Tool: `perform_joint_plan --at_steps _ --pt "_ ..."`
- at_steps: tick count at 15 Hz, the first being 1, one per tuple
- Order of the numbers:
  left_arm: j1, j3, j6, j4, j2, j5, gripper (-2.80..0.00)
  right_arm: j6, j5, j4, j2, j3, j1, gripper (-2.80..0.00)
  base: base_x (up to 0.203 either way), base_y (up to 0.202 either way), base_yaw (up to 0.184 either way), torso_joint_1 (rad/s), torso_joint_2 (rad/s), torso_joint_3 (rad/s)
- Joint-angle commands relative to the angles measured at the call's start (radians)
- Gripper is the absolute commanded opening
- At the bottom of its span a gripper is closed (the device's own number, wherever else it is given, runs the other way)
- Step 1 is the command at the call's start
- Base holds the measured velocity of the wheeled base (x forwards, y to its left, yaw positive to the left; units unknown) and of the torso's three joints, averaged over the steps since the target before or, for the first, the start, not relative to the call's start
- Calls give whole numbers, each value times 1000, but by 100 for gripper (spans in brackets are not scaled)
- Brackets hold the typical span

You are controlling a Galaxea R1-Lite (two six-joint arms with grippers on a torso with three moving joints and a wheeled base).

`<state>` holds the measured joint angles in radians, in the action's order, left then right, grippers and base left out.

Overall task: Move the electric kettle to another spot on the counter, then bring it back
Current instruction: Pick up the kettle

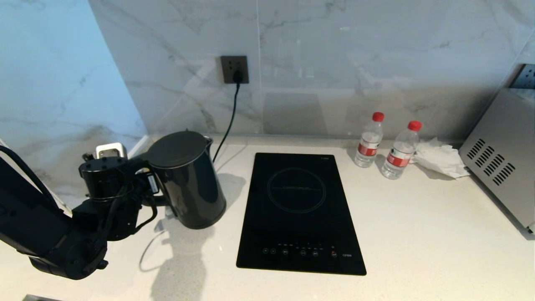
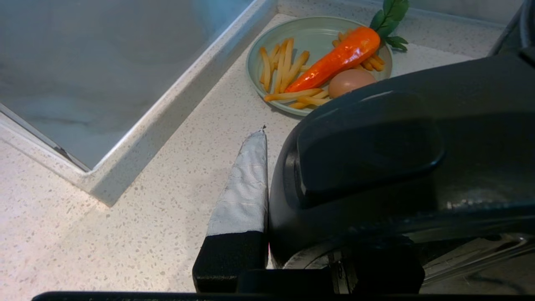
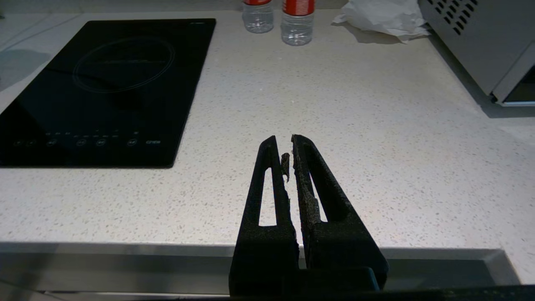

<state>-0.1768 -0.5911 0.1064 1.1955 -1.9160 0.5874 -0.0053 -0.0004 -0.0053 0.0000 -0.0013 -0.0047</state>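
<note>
Counter [image 1: 418, 234]: off-white speckled stone, filling the lower two thirds of the head view, backed by grey-veined marble wall.
Oven [image 1: 501, 163]: silver vented box at the right edge, standing on the stone.
Hob [image 1: 299, 213]: black glass panel at centre, flush on the worktop, just right of the kettle.
Left arm: black, entering from the lower left corner, reaching up and right toward the kettle's handle side.
Electric kettle [image 1: 188, 179]: glossy black jug, left of centre, upright on the worktop, lid shut, spout toward the right; handle filling the right half of the left wrist view.
Left gripper [image 1: 152, 184]: at the kettle's handle, one taped finger [image 2: 246, 184] lying against the handle's side, the other hidden behind it; narrowed around the handle, firm clamp not confirmable.
Right gripper [image 3: 288, 167]: in the lower centre of its own wrist view, over the counter's front edge, fingers pressed together, empty.
Plate [image 2: 259, 50]: pale green, top of the left wrist view, carrying fries, a carrot [image 2: 338, 58] and an egg [image 2: 349, 81].
Bottles [image 1: 370, 140]: two, red-capped, upper right, beside crumpled paper [image 1: 441, 156].
Socket [image 1: 234, 69]: dark, on the wall, upper centre, black cord dropping behind the kettle.
</note>
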Motion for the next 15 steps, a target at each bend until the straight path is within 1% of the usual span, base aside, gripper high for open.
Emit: perform_joint_plan --at_steps 1,5,9,15 --pt "-3 -1 1 9 5 2 -280 -1 0 -1 -1 1 0 -280 0 0 0 0 0 0" --pt "-25 -13 0 0 18 2 -280 -1 -1 -1 0 1 0 -280 0 0 0 0 0 0" --pt "-41 -67 1 -95 59 2 -280 -1 0 -1 -1 0 0 -280 0 0 0 0 0 0" --pt "-43 -76 3 -102 58 2 -280 -1 0 -2 -2 0 0 -280 0 0 0 0 0 0"
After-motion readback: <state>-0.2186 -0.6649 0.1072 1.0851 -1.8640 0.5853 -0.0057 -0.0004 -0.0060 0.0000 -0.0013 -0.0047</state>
